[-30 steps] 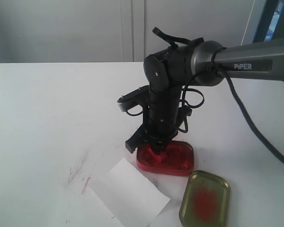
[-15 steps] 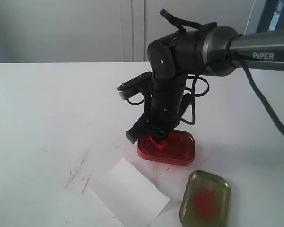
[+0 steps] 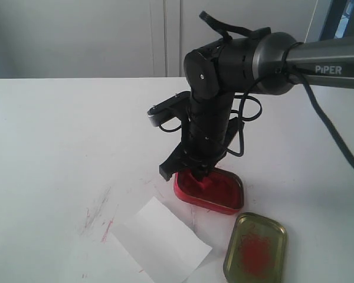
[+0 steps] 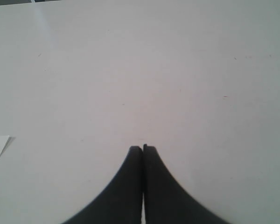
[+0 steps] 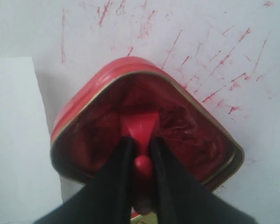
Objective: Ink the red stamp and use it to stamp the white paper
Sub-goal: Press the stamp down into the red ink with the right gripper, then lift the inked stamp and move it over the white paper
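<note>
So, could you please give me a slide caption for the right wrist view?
Right hand grips the red stamp inside the open ink tin, white paper beside it.

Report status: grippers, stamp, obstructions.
Right gripper shut on stamp, stamp down in tin. Left gripper shut, empty. Paper blank; nothing between it and tin.
</note>
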{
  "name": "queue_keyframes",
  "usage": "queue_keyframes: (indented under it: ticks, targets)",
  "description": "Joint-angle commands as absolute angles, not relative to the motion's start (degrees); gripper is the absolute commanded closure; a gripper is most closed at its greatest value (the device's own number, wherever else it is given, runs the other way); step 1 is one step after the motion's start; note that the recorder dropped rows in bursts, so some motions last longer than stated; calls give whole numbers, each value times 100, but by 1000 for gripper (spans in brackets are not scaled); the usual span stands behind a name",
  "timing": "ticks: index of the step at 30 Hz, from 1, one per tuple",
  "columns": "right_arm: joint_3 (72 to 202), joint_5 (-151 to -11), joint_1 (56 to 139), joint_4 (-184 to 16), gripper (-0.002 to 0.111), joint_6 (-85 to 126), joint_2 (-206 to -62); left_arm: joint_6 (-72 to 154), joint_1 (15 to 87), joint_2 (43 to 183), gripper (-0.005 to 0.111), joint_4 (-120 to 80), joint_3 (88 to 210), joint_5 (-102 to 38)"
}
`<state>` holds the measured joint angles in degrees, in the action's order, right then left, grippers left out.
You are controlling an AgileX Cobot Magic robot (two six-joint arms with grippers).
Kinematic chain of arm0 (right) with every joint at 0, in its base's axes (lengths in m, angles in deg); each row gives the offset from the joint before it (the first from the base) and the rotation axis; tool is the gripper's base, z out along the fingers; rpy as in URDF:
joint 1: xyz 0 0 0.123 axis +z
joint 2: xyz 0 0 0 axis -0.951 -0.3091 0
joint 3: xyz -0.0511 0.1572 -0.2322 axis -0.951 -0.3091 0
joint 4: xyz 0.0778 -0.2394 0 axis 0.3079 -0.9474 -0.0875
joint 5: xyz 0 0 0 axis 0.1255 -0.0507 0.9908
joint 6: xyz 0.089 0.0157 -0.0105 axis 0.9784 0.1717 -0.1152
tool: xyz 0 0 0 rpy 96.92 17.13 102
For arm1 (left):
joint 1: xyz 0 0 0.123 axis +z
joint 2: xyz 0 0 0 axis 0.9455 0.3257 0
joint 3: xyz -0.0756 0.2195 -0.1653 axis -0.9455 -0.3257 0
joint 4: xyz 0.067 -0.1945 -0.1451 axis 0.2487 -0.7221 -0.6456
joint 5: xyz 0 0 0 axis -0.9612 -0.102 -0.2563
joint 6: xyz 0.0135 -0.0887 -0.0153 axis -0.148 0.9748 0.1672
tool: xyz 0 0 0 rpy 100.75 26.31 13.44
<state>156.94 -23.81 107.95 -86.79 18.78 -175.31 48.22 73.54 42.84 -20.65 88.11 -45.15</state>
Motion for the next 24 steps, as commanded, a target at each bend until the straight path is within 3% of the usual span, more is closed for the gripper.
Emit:
queue_keyframes:
  ticks: [1,24]
  targets:
    - [15694,-2403,10793,-8745,108,1876,-17443,4822,7367,4323,107,-2122,8843,-4521]
    - [15694,-2309,11124,-8721,108,1863,-17443,4822,7367,4323,107,-2122,8843,-4521]
